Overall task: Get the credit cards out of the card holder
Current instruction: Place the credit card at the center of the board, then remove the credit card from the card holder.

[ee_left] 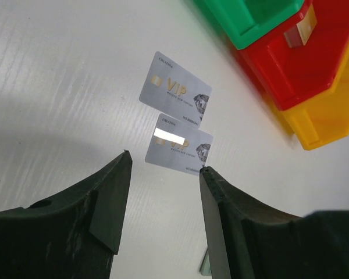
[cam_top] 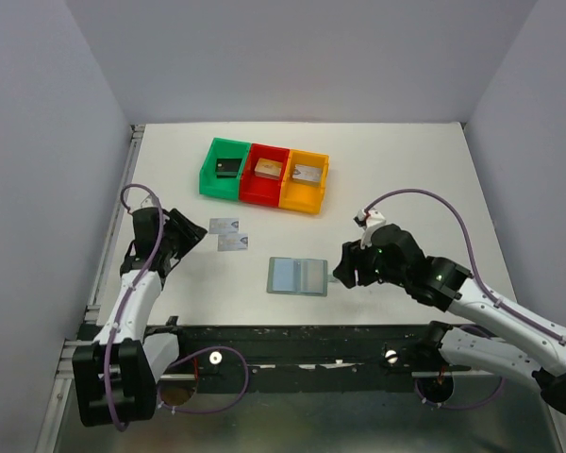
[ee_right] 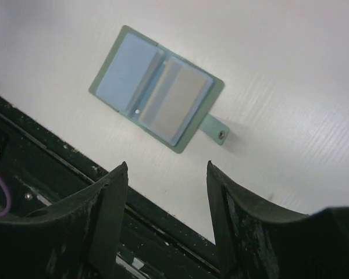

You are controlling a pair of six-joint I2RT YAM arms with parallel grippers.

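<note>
Nearest: card holder (cam_top: 298, 276) lies open flat by front edge, grey card (ee_right: 177, 102) showing in one pocket. Beside it, right gripper (ee_right: 166, 168) hovers, fingers spread, empty. Further out, left gripper (ee_left: 163, 160) spread above two loose credit cards (ee_left: 175, 88). Beyond, coloured bins (cam_top: 264, 175). Extraction looks part-done. Next move likely: pinch pocketed card's edge, slide it out.

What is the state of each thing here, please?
Card holder: open, flat on table.
Far card: out, face up on table.
Near card: out, face up on table.
Green bin: holds black block.
Red bin: holds tan block.
Orange bin: holds grey block.
Left end effector: open, empty.
Right end effector: open, empty.
</note>
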